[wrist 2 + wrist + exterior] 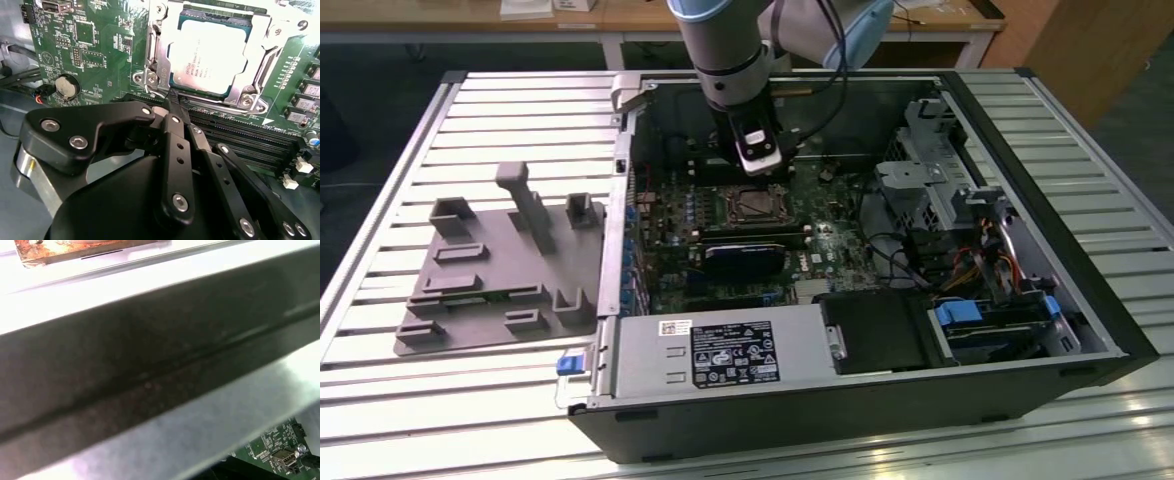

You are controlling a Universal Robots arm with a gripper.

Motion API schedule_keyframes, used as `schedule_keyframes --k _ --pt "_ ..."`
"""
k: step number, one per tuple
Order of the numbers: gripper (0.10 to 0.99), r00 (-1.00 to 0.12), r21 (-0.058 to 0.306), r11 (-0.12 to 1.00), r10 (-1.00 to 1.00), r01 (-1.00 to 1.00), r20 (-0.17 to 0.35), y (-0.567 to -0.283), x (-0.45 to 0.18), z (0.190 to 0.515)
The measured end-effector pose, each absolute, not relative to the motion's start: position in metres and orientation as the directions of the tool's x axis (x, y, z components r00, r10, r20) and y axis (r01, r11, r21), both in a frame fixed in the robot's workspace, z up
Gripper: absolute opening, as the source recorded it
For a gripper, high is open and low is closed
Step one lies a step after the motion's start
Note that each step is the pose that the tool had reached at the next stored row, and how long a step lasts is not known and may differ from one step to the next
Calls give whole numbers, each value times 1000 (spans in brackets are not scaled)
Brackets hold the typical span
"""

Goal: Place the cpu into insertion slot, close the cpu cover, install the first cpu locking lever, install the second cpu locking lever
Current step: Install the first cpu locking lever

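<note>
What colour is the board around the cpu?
The board is green, clearest in the second wrist view.

The exterior view is lit evenly and moderately from above; pale glare is thrown along the metal slats of the table, strongest at its near edge, while the inside of the computer case is left in shadow and its detail is muddied. In the second wrist view the cpu is washed by a soft reflection, bright glints are caught on the cpu cover, and the black pincer is rendered dark and slightly soft. In the first wrist view a blurred dark band is flanked by overexposed white areas
</note>
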State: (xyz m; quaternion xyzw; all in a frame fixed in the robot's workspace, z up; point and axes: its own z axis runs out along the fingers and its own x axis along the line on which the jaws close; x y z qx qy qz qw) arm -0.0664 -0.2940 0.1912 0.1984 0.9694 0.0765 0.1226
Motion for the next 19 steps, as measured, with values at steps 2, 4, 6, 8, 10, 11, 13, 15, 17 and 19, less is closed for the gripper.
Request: schedule_keyframes --k 2,4,6,8,10,11,13,15,17,19 --pt "102 -891 197 910 403 366 -207 -294 -66 191" --pt "102 -891 198 909 403 366 -207 -294 -66 191" --pt "102 -891 200 909 404 366 -206 -294 -66 191" --pt "102 -891 203 908 405 366 -204 -294 -66 191" --pt "102 -891 204 908 405 366 -204 -294 -66 191" --pt "102 -891 204 908 405 366 -204 -294 -66 191" --pt "102 -891 204 908 405 366 -204 -294 -66 192" --pt "102 -891 204 908 405 366 -204 -294 -66 194" --pt "102 -891 204 908 405 366 -204 -294 -66 197" --pt "102 -891 204 908 405 366 -204 -294 -66 199"
